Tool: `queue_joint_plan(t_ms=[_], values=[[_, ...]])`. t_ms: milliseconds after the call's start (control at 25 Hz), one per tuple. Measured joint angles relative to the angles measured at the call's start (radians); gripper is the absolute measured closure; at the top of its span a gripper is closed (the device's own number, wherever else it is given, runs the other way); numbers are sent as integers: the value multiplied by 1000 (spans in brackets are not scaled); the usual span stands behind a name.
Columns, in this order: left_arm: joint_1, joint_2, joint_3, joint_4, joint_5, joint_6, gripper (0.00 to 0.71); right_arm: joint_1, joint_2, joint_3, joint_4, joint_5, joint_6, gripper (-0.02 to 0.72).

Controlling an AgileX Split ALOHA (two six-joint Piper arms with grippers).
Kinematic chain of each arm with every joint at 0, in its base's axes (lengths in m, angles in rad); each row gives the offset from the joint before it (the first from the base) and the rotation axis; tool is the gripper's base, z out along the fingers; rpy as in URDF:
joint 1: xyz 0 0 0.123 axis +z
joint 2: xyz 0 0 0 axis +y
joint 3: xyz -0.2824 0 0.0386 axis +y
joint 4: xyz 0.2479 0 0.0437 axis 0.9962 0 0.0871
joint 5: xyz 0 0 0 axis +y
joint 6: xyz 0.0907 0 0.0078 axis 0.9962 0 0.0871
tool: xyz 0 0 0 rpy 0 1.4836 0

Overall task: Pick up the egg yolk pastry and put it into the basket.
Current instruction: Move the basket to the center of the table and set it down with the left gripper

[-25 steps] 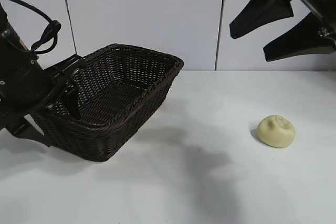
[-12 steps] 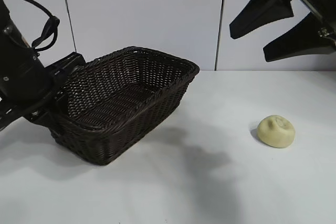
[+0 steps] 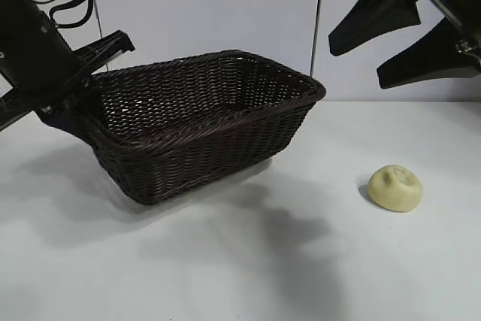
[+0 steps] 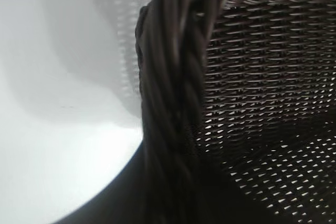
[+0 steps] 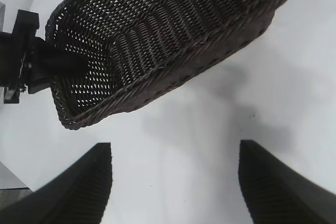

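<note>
Gripping the basket (image 3: 210,122) rim, the left gripper (image 3: 71,99) tilts it off the worktop (image 3: 248,261). The right gripper (image 3: 421,31) hangs open away from the pastry (image 3: 395,187); it has yet to reach and grasp it.

A lab-like test bench: bare white table (image 3: 225,276) before plain white wall panels (image 3: 203,13).

Left gripper (image 3: 89,92), at nine o'clock of the basket (image 3: 218,137), has its fingertips masked by the braided rim. Right gripper (image 3: 376,54), at one o'clock, is cropped by the exterior view's edge.
</note>
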Motion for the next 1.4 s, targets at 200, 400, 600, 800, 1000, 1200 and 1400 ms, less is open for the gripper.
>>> queue_joint_plan(t_ms=[200, 400, 600, 800, 1000, 1200, 1400], values=[[21, 52, -73, -26, 115, 277, 614, 0, 0, 0, 0, 2, 0, 208], [21, 123, -183, -31, 230, 476, 614, 0, 0, 0, 0, 9, 0, 208], [21, 170, -243, -26, 259, 555, 614, 0, 0, 0, 0, 9, 0, 208], [21, 199, -246, -2, 257, 592, 614, 0, 0, 0, -2, 9, 0, 208], [45, 212, -246, -6, 252, 602, 614, 0, 0, 0, -2, 9, 0, 208], [56, 215, -246, -5, 246, 603, 613, 0, 0, 0, -3, 9, 0, 208], [56, 214, -246, -11, 242, 607, 396, 0, 0, 0, -6, 9, 0, 208]])
